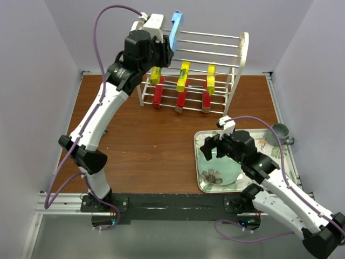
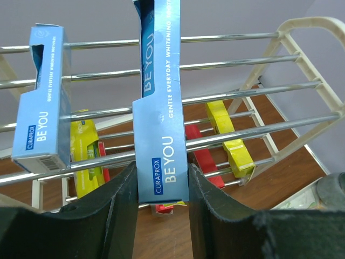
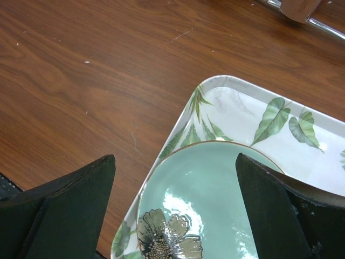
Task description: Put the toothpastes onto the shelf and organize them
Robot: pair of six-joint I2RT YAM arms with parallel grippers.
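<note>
Floral tray [image 3: 242, 116] on wooden table [image 1: 151, 145], mint plate [image 3: 215, 183] inside; grey cup [image 1: 280, 131] near.

Red, yellow, blue toothpastes [image 1: 183, 81] upright between rungs of white shelf [image 1: 243, 51]

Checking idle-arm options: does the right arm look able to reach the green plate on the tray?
Probably yes: the right gripper hangs open directly over the green plate, with nothing between.

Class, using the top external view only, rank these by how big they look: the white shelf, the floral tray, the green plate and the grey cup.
Largest to smallest:
1. white shelf
2. floral tray
3. green plate, partly covered, yet clearly fits within the tray
4. grey cup
</note>
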